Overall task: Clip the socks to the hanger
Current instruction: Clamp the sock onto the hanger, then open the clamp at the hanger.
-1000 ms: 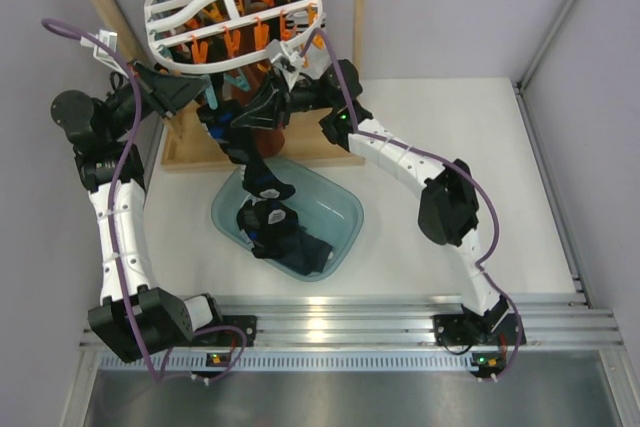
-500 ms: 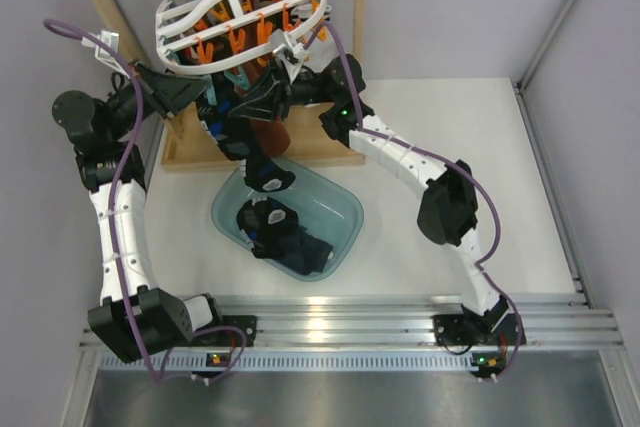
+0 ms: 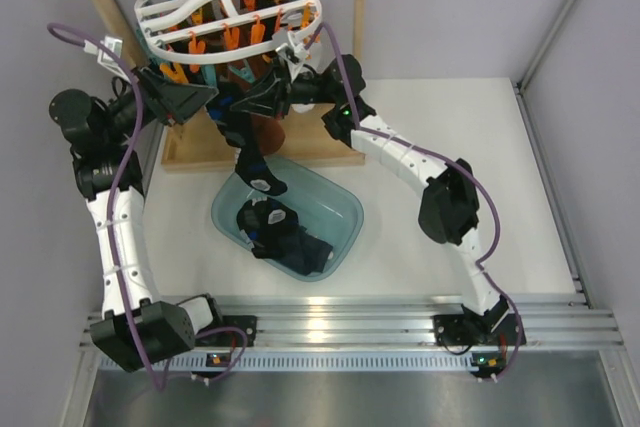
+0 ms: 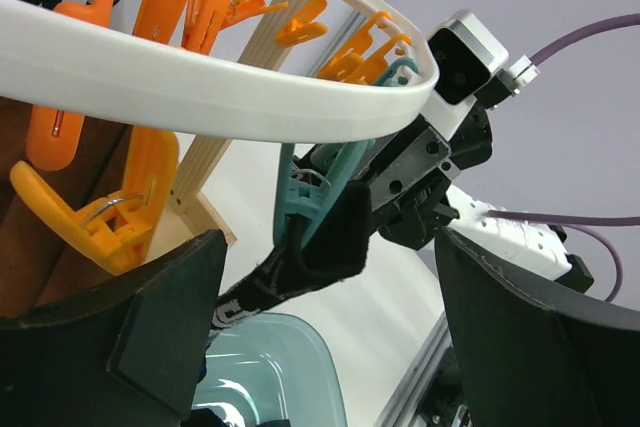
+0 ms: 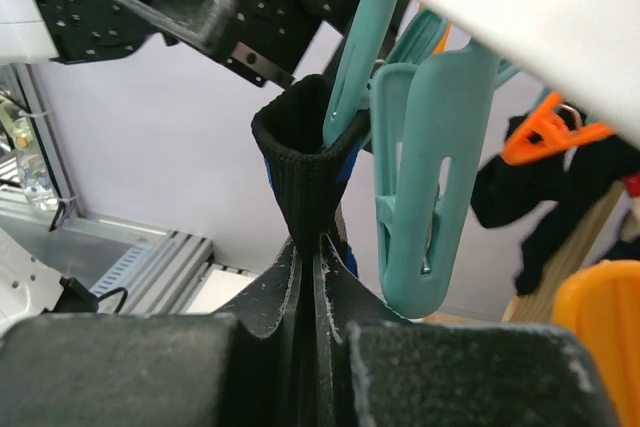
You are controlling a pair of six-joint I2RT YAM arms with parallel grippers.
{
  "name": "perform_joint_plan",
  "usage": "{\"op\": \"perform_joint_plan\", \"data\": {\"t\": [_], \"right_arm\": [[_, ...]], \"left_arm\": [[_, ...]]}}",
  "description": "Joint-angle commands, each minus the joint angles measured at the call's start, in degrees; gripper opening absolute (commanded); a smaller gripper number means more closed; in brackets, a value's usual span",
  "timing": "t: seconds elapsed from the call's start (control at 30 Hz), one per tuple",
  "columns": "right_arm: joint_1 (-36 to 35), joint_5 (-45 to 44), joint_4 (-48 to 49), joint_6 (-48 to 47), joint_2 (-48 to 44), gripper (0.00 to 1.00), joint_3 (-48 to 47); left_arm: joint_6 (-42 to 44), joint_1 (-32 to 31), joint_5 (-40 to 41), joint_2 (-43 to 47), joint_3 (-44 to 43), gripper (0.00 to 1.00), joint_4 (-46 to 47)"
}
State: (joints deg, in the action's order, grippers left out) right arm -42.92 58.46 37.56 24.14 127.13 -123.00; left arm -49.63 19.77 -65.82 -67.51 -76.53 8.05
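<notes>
One teal clip (image 4: 310,192) is dangling from the hanger (image 4: 200,97) rim. Beneath the hanger, the left fingers (image 4: 150,327) are gaping wide, holding nothing; the right fingers (image 5: 450,372) are pinching a dark sock (image 5: 300,177), holding its cuff at that clip. If the clip is barely nipping the cuff, letting go is risking a drop into the basin (image 3: 340,212) below the hanger. White print (image 4: 232,312) on the sock is reading as blur.

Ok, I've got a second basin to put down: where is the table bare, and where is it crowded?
Bare: the far right of the table, between the right arm and the table's right edge; also a patch between the basin and that arm's elbow. Crowded: under the hanger, where the left arm and right arm meet over the wooden rack base.
</notes>
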Motion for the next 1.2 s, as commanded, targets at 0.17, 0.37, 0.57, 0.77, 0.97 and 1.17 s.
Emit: {"op": "perform_joint_plan", "data": {"t": [0.17,0.37,0.57,0.77,0.97,1.17], "right_arm": [[1.2,-5.8,-3.8,0.0,-4.5,0.39,3.3],[1.7,-9.8,-5.7,-4.4,-13.3,0.54,15.4],[2.4,-15.3,-10.1,-9.2,-20.0,0.55,23.2],[4.1,-15.6,-13.1,-11.2,-23.2,0.65,25.8],[5.7,-17.3,-13.7,-13.0,-23.8,0.69,23.8],[4.2,-16.0,-12.0,-11.5,-20.0,0.68,18.2]], "left_arm": [[2.5,0.5,8.0,6.2,-1.5,0.91,-2.1],[1.5,0.4,10.0,5.4,-2.3,0.89,-3.2],[0.7,0.4,9.0,6.0,-0.7,0.88,-2.2],[-1.0,0.4,4.8,7.1,0.2,0.85,1.9],[-1.7,0.4,-1.1,7.7,0.3,0.81,3.0],[-1.5,0.4,-2.2,9.3,2.4,0.79,3.0]]}}
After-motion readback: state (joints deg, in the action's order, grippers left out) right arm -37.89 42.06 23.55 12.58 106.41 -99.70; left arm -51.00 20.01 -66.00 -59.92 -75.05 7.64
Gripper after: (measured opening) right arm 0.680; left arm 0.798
